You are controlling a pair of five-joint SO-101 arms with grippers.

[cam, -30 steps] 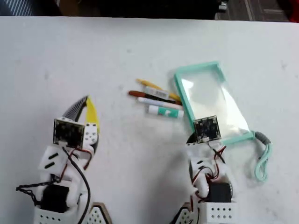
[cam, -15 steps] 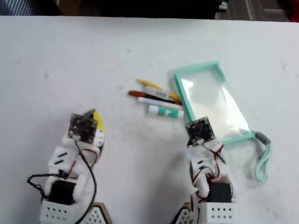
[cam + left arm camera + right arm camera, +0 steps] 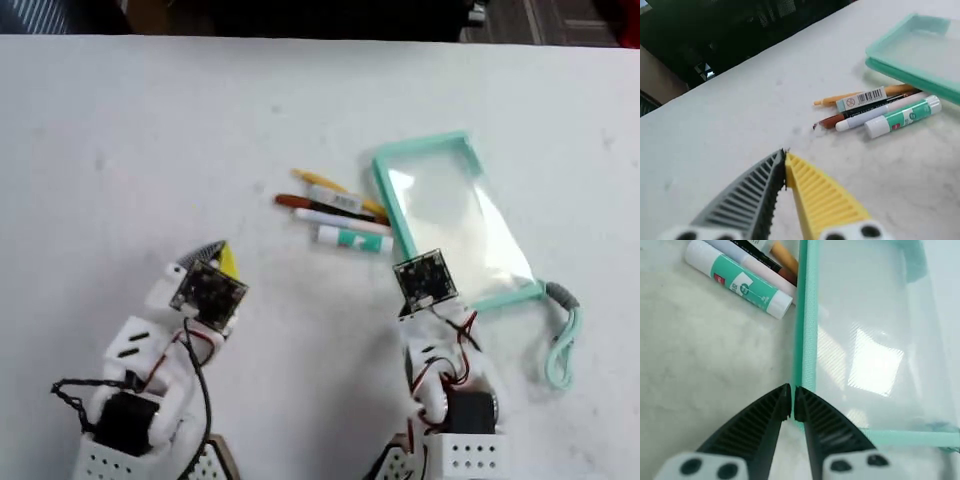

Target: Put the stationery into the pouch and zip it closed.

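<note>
White bench [image 3: 120, 120] spreads wide around the left pincer [image 3: 785, 153], its tips pressed together on nothing and aimed at the stationery [image 3: 340, 216], pens and a glue stick bunched just beside the pouch [image 3: 450, 210]. The right pincer [image 3: 791, 390], likewise closed and empty, sits at the pouch's near green edge. Loading seems not yet begun: next likely comes spreading a pincer to lift a pen, with ample bench leftward and its far edge well apart from the things.

White table [image 3: 100, 110], clear mint-edged pouch [image 3: 450, 215] lying flat, pens [image 3: 330, 204] and glue stick [image 3: 355, 239] bunched just beside it
</note>
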